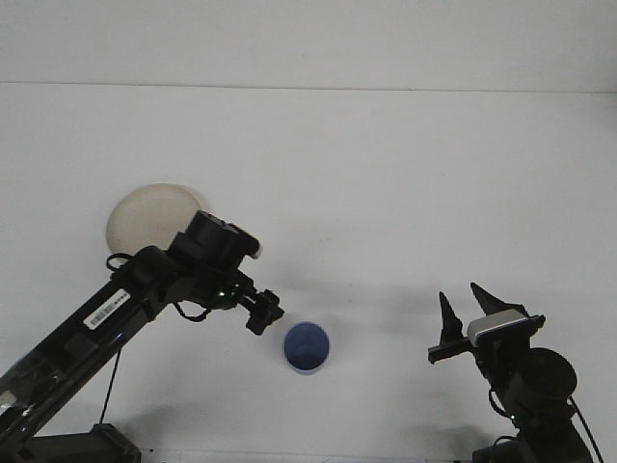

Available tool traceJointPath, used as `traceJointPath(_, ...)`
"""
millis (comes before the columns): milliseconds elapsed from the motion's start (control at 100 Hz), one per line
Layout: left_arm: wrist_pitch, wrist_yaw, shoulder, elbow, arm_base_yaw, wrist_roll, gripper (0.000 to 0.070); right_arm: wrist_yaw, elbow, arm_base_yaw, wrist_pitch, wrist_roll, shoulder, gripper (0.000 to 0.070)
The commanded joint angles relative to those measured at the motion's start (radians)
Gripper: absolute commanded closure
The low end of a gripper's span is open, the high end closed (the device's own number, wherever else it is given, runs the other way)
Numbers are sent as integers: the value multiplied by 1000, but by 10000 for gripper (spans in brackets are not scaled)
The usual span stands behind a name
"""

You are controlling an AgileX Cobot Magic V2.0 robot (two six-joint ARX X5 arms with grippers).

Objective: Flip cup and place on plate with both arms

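Observation:
A small blue cup (307, 346) stands upright on the white table near the front middle, its mouth facing up. A cream plate (140, 215) lies at the left, partly covered by my left arm. My left gripper (264, 313) reaches down just left of the cup's rim, close to it; whether it is open or shut does not show. My right gripper (463, 311) is at the front right, well clear of the cup, open with nothing between its two pointed fingers.
The white table (386, 174) stretches back to a pale wall. My left arm (116, 309) slants from the front left corner across the plate's near edge.

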Motion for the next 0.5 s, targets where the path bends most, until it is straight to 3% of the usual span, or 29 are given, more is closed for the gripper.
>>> traceJointPath(0,3,6,36,23,-38,23,191,-1,5,2,14,10,1,327)
traceJointPath(170,32,4,104,23,-122,23,191,-2,5,2,15,11,1,327)
traceJointPath(350,52,-84,166,23,-174,31,191,-5,5,2,15,14,1,327)
traceJointPath(490,64,-89,215,23,-198,31,191,-6,5,2,15,15,1,327)
